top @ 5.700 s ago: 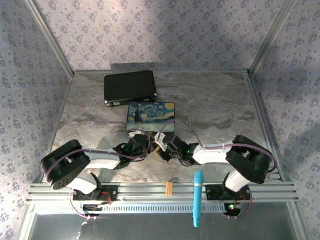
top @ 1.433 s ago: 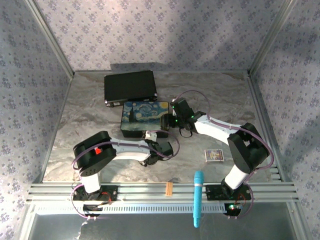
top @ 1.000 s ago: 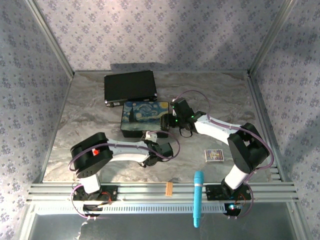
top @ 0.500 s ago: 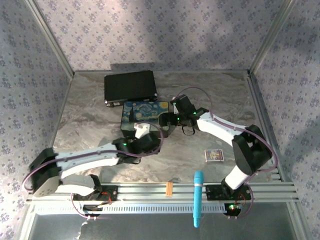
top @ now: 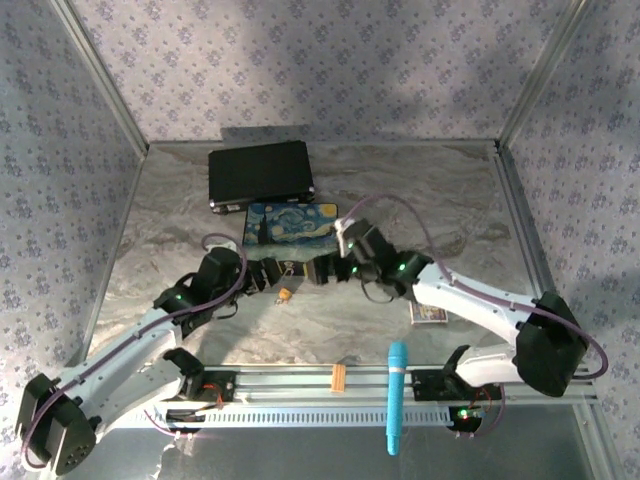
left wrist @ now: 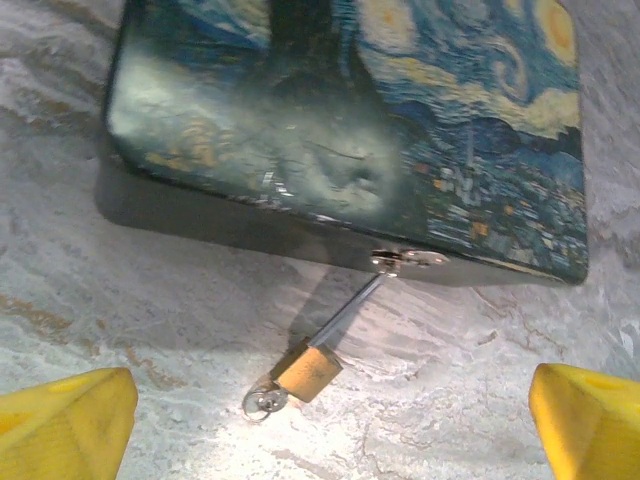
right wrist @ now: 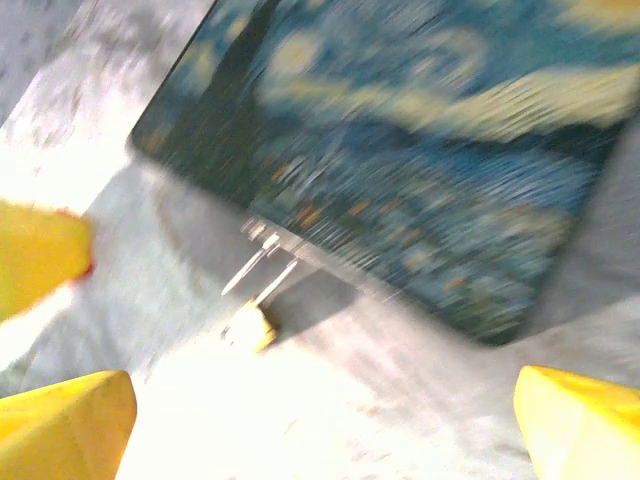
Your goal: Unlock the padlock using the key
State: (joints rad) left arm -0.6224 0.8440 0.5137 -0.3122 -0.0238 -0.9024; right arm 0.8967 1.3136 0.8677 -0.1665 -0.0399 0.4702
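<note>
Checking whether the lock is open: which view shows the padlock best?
Left wrist: the padlock lies sharp, shackle running to the painted box. Right wrist shows it blurred; the top view, just a small yellow speck.

2 white arms [top: 478,301] w/ black joints [top: 545,350], purple cables [top: 398,201], green LEDs [top: 402,266] & yellow fingers [left wrist: 62,420].

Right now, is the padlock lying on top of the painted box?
No, the padlock lies on the table beside the painted box, shackle reaching its latch.

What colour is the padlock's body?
Brass-yellow; the padlock shows best in the left wrist view.
</note>
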